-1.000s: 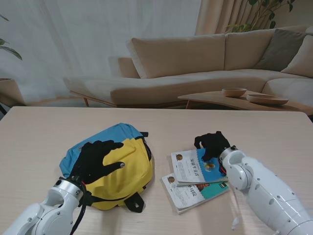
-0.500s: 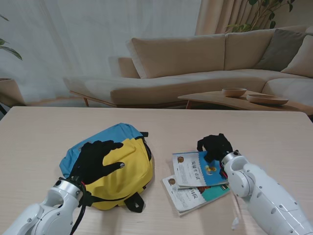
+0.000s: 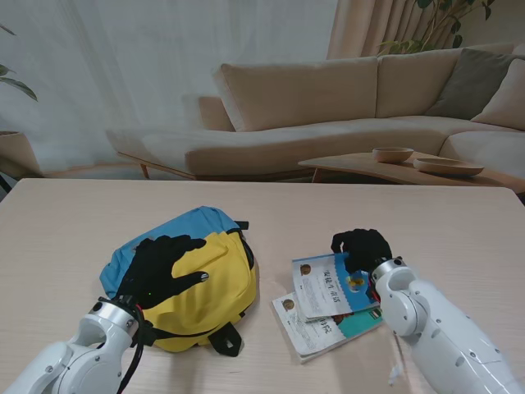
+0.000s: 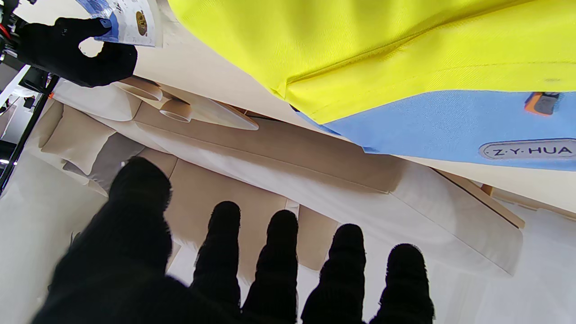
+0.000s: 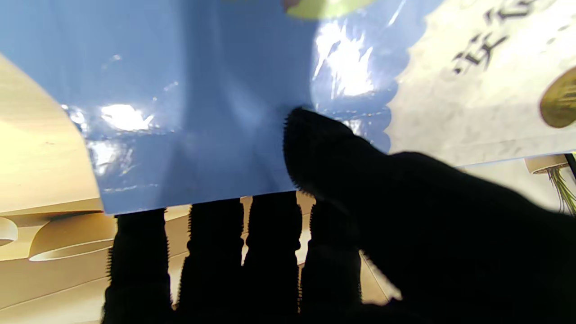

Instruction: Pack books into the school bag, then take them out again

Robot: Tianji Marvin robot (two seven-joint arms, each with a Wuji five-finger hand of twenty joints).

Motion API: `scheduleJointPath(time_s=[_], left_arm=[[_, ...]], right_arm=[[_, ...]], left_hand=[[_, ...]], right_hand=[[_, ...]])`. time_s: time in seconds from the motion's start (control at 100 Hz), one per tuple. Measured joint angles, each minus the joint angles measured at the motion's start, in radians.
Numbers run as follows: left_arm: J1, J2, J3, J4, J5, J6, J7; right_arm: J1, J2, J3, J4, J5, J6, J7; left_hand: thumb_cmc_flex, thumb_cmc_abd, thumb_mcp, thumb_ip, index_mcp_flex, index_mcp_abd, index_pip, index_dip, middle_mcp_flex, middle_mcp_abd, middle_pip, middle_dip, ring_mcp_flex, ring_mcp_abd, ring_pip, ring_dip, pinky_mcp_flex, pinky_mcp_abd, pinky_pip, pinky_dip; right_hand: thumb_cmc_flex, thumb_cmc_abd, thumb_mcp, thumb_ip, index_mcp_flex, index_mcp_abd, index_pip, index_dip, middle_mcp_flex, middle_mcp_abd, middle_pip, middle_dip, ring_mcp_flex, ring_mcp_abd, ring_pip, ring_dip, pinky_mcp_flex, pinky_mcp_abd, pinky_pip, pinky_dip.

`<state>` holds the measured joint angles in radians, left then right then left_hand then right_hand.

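Right of the school bag (image 3: 193,275) on the tabletop (image 3: 74,222), the right hand (image 3: 361,249) pinches the top book's (image 3: 332,283) far edge; the left hand (image 3: 164,267) hovers spread, gripping nothing, above the bag. Beside that bag, the left wrist view shows splayed fingers (image 4: 279,261). Against it, the right wrist view shows thumb (image 5: 324,144) over glossy cover (image 5: 202,90): thin, bendy, probably slippery, best gripped nearer the spine.

The right robot hand (image 3: 362,249) has pinched the glossy blue-and-white top book (image 3: 332,285) and tilted its far edge up, shifting it slightly.

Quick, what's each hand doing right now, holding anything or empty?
Left hand: open, fingers spread, hovering above the school bag, gripping nothing.
Right hand: shut on the top book, thumb on its cover, fingers behind the edge.
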<state>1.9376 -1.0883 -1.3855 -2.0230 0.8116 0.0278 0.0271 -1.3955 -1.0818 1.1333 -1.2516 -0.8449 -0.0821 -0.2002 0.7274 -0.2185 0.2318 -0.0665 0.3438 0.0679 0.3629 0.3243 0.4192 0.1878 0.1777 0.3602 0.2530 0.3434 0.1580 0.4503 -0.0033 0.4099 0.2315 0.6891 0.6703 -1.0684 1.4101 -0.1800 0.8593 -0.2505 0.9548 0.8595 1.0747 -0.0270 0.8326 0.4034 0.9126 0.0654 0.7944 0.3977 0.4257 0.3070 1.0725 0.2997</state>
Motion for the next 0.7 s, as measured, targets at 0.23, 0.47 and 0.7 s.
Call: scheduleJointPath(time_s=[0.23, 0.47, 0.7], left_arm=[[0.001, 0.0, -0.002, 0.0, -0.001, -0.001, 0.0], [0.003, 0.0, -0.001, 0.0, -0.002, -0.004, -0.003], [-0.01, 0.002, 0.019, 0.0, -0.011, -0.002, -0.018]], right_arm=[[-0.04, -0.004, 0.056, -0.052, 0.015, -0.039, 0.015], [-0.119, -0.008, 0.146, -0.163, 0.018, -0.096, 0.018], [-0.208, -0.014, 0.243, -0.304, 0.065, -0.107, 0.044]], left_hand=[[0.0, 0.0, 0.0, 0.0, 0.0, 0.0, 0.0, 0.0, 0.0, 0.0, 0.0, 0.0, 0.0, 0.0, 0.0, 0.0, 0.0, 0.0, 0.0, 0.0], [0.0, 0.0, 0.0, 0.0, 0.0, 0.015, 0.0, 0.0, 0.0, 0.0, 0.0, 0.0, 0.0, 0.0, 0.0, 0.0, 0.0, 0.0, 0.0, 0.0], [0.0, 0.0, 0.0, 0.0, 0.0, 0.015, 0.0, 0.0, 0.0, 0.0, 0.0, 0.0, 0.0, 0.0, 0.0, 0.0, 0.001, 0.0, 0.0, 0.0]], right_hand=[[0.057, -0.033, 0.0, -0.003, 0.047, 0.015, -0.007, 0.092, 0.009, 0.029, 0.037, 0.159, 0.023, 0.023, 0.168, -0.001, 0.007, 0.005, 0.062, 0.014], [0.075, -0.052, -0.002, -0.003, 0.122, 0.024, -0.064, 0.094, 0.004, 0.04, 0.038, 0.292, -0.023, 0.037, 0.269, -0.005, -0.004, 0.006, 0.126, 0.059], [0.092, -0.076, -0.003, -0.003, 0.135, 0.032, -0.067, 0.13, 0.003, 0.056, 0.039, 0.357, -0.025, 0.06, 0.299, -0.006, 0.009, 0.038, 0.179, 0.096]])
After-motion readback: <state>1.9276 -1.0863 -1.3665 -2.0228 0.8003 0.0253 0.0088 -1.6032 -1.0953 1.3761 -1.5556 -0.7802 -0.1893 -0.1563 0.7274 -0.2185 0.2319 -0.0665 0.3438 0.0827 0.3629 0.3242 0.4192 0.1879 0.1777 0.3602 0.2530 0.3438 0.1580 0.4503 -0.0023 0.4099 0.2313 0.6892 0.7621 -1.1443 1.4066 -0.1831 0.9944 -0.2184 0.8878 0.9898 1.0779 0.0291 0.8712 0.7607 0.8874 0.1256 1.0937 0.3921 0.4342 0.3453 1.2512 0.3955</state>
